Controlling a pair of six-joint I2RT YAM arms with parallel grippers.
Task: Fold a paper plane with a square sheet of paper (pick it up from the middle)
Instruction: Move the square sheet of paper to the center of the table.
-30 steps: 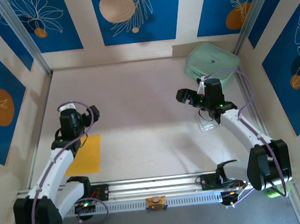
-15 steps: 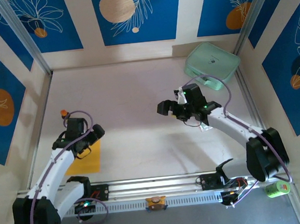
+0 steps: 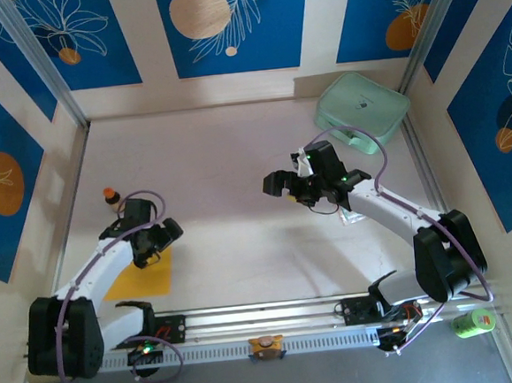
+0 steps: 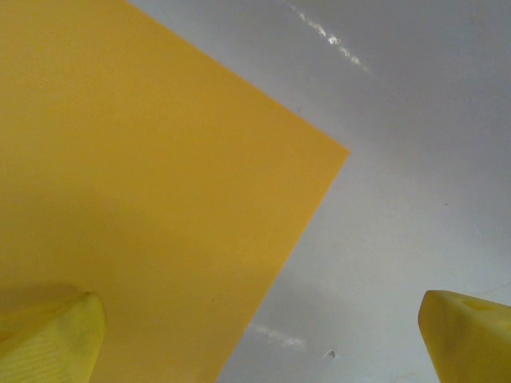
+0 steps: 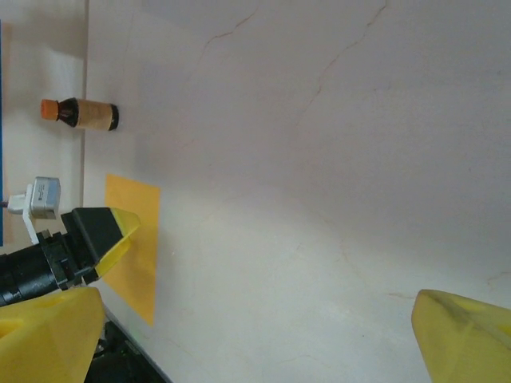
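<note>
Sheet (image 3: 147,278): flat on worktop (image 3: 226,149), near-left, partly under left arm. Left jaws: wide open, empty, low over sheet's edge, one tip above paper, other above bare worktop. Right jaws: wide open, empty, mid-worktop, well apart. Judged thin, light, limp, crease-prone. Best hold: middle, pinching up ridge.

Left claw (image 3: 154,242) now over the paper (image 3: 141,278).
</note>
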